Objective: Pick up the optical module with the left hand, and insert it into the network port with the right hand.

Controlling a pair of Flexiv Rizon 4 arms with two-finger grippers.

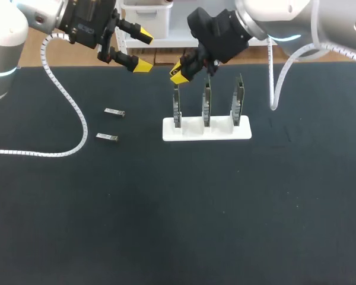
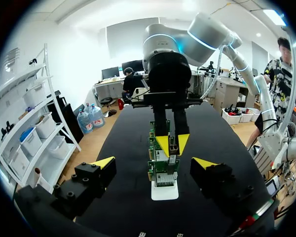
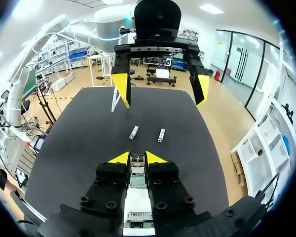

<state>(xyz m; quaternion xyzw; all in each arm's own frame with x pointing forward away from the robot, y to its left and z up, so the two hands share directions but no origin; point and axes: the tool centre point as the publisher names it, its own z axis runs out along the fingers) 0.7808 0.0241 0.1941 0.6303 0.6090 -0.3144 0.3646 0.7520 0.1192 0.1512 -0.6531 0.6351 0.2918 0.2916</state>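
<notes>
The right jaws clench the optical module (image 3: 137,160) just above the network card (image 1: 177,110) beneath them, seemingly aligning it for the port, while the left jaws hang released above the far edge, beyond two spare modules (image 1: 114,112) on the counter (image 1: 178,225).

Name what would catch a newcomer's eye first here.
The right hand, shut on an optical module, hangs over the leftmost board of the white stand. Two more modules lie on the black table; the left hand hangs open above its far edge.
</notes>
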